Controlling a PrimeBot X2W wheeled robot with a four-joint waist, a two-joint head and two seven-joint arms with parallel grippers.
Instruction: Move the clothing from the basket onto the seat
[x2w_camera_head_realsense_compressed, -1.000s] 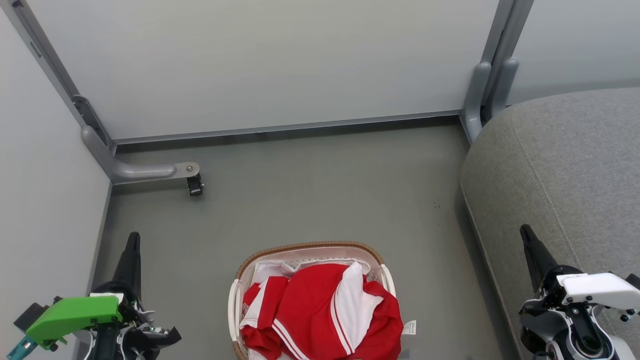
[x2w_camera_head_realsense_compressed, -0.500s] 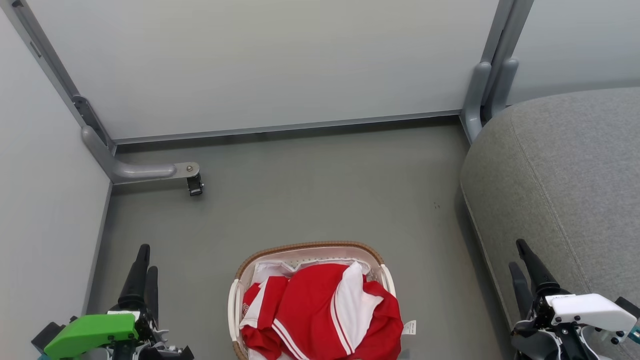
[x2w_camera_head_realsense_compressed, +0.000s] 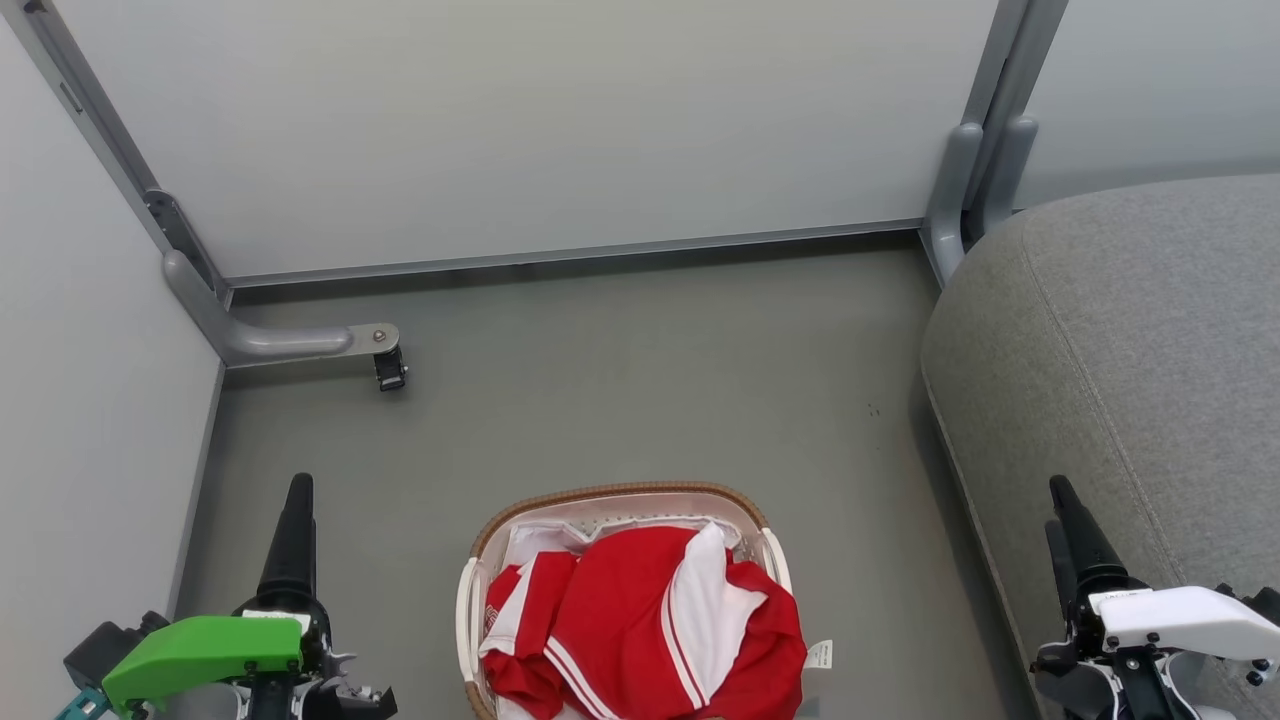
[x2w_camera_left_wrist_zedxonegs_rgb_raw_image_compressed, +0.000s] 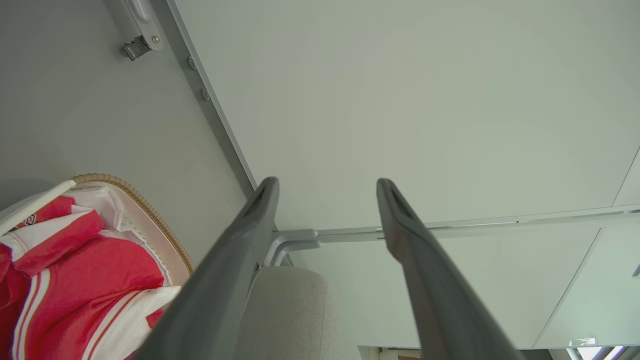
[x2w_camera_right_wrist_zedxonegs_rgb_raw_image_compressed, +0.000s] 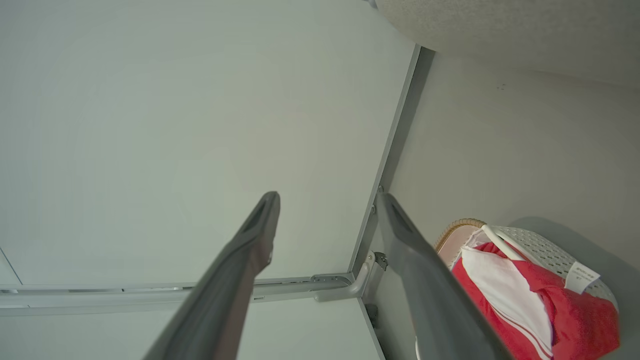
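The clothing (x2w_camera_head_realsense_compressed: 640, 620), red with white panels and thin white stripes, lies heaped in the basket (x2w_camera_head_realsense_compressed: 615, 492) at the bottom middle of the head view. The grey seat (x2w_camera_head_realsense_compressed: 1130, 350) rises at the right. My left gripper (x2w_camera_head_realsense_compressed: 298, 500) hangs over the floor to the left of the basket. My right gripper (x2w_camera_head_realsense_compressed: 1058, 515) is in front of the seat's edge, to the right of the basket. The left wrist view shows my left gripper (x2w_camera_left_wrist_zedxonegs_rgb_raw_image_compressed: 327, 200) open and empty, with the clothing (x2w_camera_left_wrist_zedxonegs_rgb_raw_image_compressed: 75, 280) at its lower left. My right gripper (x2w_camera_right_wrist_zedxonegs_rgb_raw_image_compressed: 327, 210) is open and empty too, beside the basket (x2w_camera_right_wrist_zedxonegs_rgb_raw_image_compressed: 540, 250).
Pale partition walls (x2w_camera_head_realsense_compressed: 550, 130) close off the back and left. A grey metal foot with a black caster (x2w_camera_head_realsense_compressed: 388, 368) juts onto the floor at the back left. A grey post (x2w_camera_head_realsense_compressed: 960, 190) stands by the seat's far corner. Grey floor (x2w_camera_head_realsense_compressed: 650, 380) lies beyond the basket.
Both grippers have gone from shut to open. In the head view the left one has shifted a little right and the right one sits a little lower. Basket and clothing are unmoved.
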